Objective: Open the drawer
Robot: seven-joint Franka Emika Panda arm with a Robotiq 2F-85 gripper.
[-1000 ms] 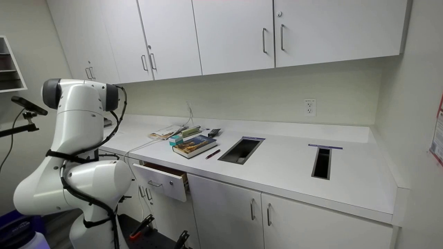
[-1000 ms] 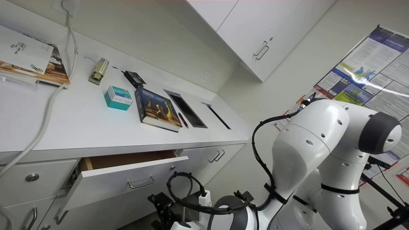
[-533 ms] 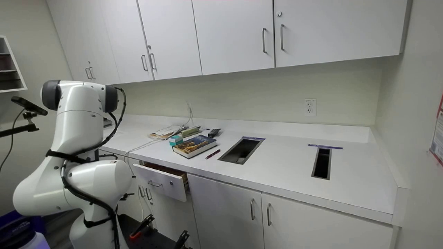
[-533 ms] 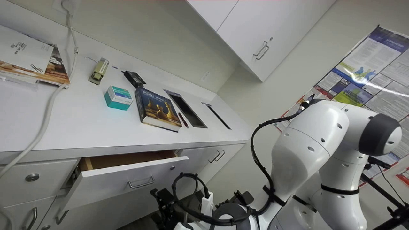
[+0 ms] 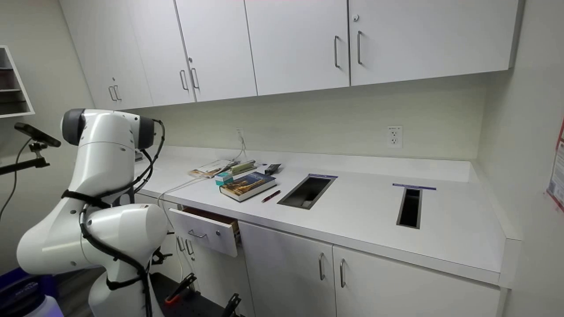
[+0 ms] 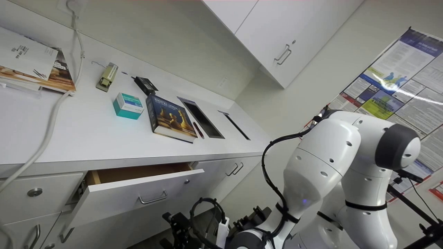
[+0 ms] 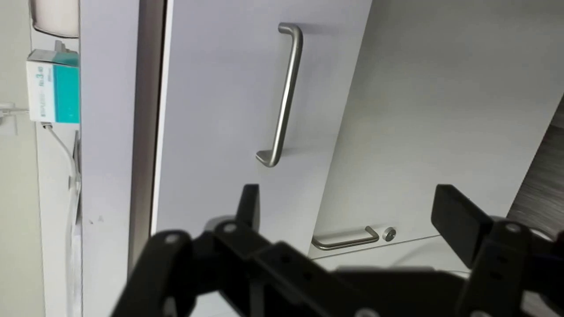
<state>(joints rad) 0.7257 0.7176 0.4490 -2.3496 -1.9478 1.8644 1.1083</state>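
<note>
The drawer (image 5: 202, 231) is partly pulled out below the counter in both exterior views. Its white front (image 6: 135, 200) leans out, and its light wood inside (image 6: 138, 173) shows. Its metal bar handle (image 7: 288, 94) is in the upper middle of the wrist view. My gripper (image 7: 348, 193) is open and empty, its dark fingers (image 7: 460, 220) wide apart. It stands in front of the drawer and is apart from the handle. In the exterior views the gripper is partly hidden or cut off, so its fingertips are not clear there.
The counter (image 6: 104, 145) above holds a book (image 6: 173, 119), a teal box (image 6: 128, 106), a stapler (image 6: 107, 76) and papers. A white cable (image 6: 52, 124) hangs over its edge. A cabinet door handle (image 7: 346, 243) and lock (image 7: 389, 234) are below the drawer.
The arm's upper part has dropped a little and shifted toward the counter. The gripper has moved slightly toward the drawer front. The drawer stays partly open, unmoved.
</note>
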